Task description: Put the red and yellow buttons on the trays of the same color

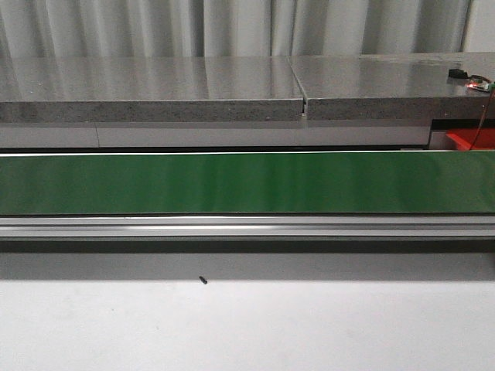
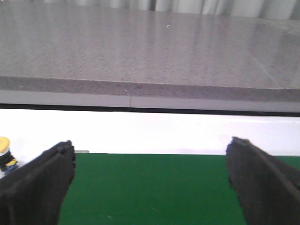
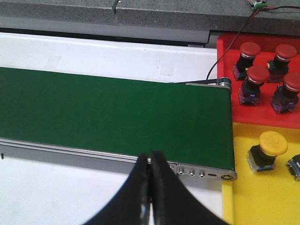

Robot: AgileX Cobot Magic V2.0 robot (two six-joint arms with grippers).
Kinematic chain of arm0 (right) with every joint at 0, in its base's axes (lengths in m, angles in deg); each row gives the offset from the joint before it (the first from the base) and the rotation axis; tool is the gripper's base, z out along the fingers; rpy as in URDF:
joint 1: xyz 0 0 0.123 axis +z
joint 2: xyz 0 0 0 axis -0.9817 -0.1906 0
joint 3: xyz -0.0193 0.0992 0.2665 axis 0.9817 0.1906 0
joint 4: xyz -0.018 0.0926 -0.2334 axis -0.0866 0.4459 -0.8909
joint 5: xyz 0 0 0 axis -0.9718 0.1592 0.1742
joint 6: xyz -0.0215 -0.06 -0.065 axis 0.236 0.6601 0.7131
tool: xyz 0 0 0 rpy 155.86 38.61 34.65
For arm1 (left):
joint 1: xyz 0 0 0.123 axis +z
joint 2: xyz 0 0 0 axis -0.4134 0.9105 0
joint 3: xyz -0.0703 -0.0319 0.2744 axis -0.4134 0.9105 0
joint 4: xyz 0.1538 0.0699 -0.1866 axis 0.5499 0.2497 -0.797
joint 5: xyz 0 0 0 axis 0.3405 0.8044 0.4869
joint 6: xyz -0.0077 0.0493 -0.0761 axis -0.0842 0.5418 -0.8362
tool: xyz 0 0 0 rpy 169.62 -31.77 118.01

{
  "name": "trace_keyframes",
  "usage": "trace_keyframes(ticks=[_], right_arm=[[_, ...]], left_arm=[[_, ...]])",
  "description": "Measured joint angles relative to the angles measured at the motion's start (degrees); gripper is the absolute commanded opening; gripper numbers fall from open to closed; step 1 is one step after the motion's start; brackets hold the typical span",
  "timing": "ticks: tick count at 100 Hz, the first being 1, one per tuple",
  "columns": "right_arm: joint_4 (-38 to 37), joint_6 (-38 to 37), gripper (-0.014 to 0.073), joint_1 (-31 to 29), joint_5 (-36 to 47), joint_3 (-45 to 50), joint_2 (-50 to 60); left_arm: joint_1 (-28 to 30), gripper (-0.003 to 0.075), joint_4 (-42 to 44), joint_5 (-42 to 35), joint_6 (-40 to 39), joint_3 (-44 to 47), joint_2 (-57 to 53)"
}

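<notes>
In the right wrist view a red tray (image 3: pixel 225 47) holds several red buttons (image 3: pixel 249 50). Beside it a yellow tray (image 3: pixel 243 197) holds a yellow button (image 3: pixel 272 145). My right gripper (image 3: pixel 150 157) is shut and empty, just off the near rail of the green belt (image 3: pixel 112 112), left of the yellow tray. My left gripper (image 2: pixel 150 150) is open over the belt (image 2: pixel 150 187) with nothing between its fingers (image 2: pixel 51 164). Another yellow button (image 2: pixel 4 150) stands off the belt beside the left finger. In the front view only a corner of the red tray (image 1: pixel 468 139) shows; neither gripper appears.
A grey stone counter (image 1: pixel 232 85) runs behind the belt (image 1: pixel 247 182), with a small circuit board and red wire (image 1: pixel 479 85) at its right end. A small black screw (image 1: pixel 203 280) lies on the white table in front. A second part (image 3: pixel 295 166) sits at the yellow tray's edge.
</notes>
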Motion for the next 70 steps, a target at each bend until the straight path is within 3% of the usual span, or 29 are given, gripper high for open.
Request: trace_keyframes(ticks=[21, 70], right_arm=[[0.0, 0.0, -0.0068, 0.0, 0.0, 0.0, 0.0], [0.0, 0.0, -0.0068, 0.0, 0.0, 0.0, 0.0]], left_arm=[[8.2, 0.0637, 0.0, 2.9, -0.4, -12.9, 17.7], [17.5, 0.0636, 5.6, 10.3, -0.5, -36.2, 50.9]])
